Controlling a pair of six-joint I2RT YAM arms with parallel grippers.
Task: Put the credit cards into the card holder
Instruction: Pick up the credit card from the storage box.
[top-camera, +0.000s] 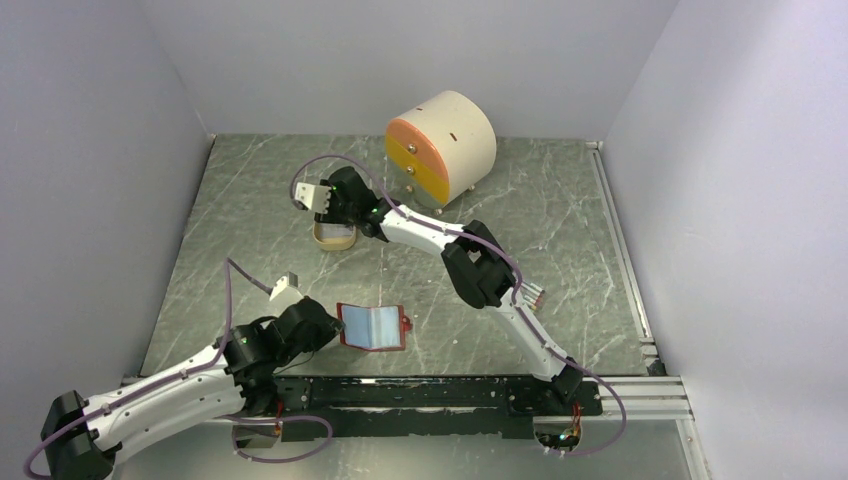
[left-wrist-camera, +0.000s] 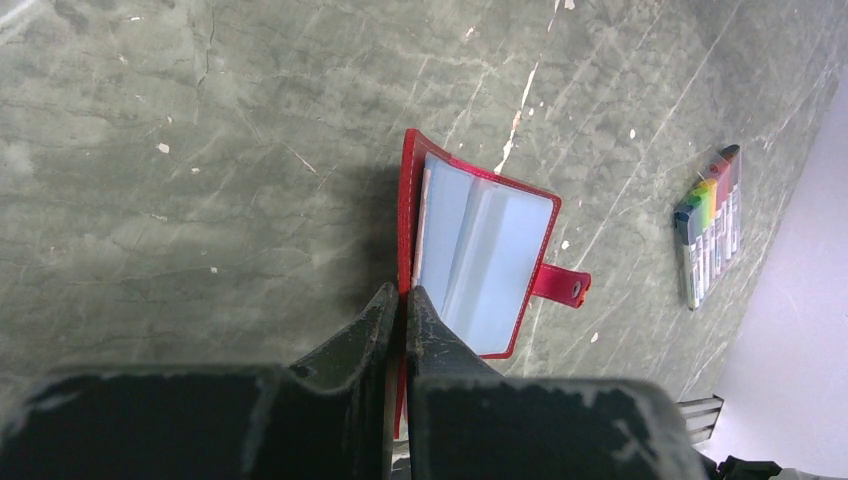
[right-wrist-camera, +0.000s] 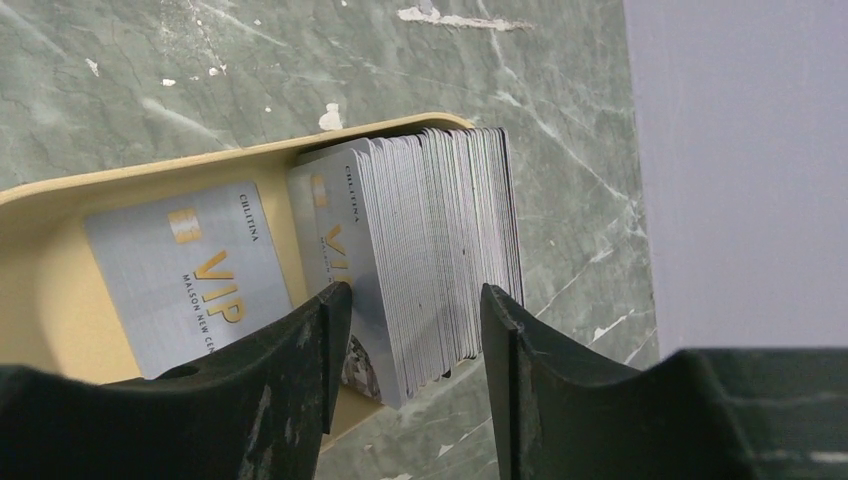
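L claw (left-wrist-camera: 402, 300) closed tight on the red cover edge of the holder (left-wrist-camera: 480, 260), which lies open on the tabletop (left-wrist-camera: 200, 150) nr the arm bases, blue pockets up, snap tab out to one side. R claw (right-wrist-camera: 415, 320) sits astride the stack of cards (right-wrist-camera: 440, 240) standing on edge in the tan tray (right-wrist-camera: 50, 300), jaws apart w/ fingers at both sides; can't tell if it's pinching. One more card lies flat in the tray beside the stack. Markers (left-wrist-camera: 708, 225) lie well apart from the holder.
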